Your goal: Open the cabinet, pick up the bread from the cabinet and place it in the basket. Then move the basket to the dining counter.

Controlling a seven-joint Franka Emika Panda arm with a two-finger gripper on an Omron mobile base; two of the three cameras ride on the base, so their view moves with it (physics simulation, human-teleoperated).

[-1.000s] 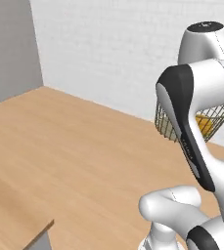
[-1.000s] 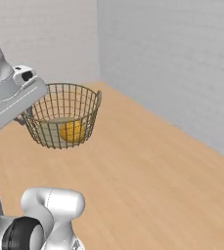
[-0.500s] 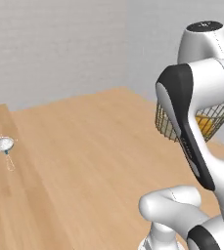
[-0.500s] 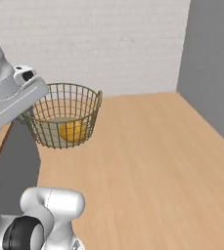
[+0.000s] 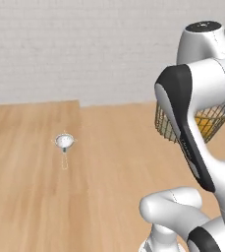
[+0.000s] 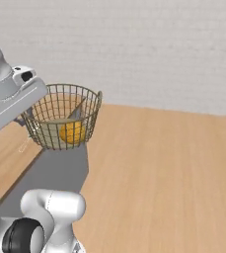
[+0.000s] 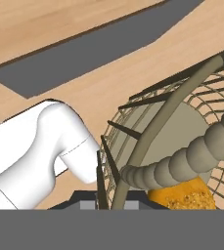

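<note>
One basket [image 6: 63, 116], one bread [image 6: 72, 132], one arm carrying both. Basket round, bowl-shaped, thin tan-brass wire mesh with a beige flat bottom, hanging in the air at the arm's wrist, above the floor, beside the wood-topped bench [image 5: 30, 147] on the left and the grey strip below it. Bread a small rounded golden-orange lump, crumbly-looking up close, sitting inside on the basket floor, toward the near side. Jaws clenched on the basket rim, judging by the hand view, where rim wires [image 7: 147, 132] cross right at the bottom edge. One small silvery strainer-like object [image 5: 64, 142] lying on the bench, well apart from the basket. White brick wall [image 6: 149, 44] behind.
</note>
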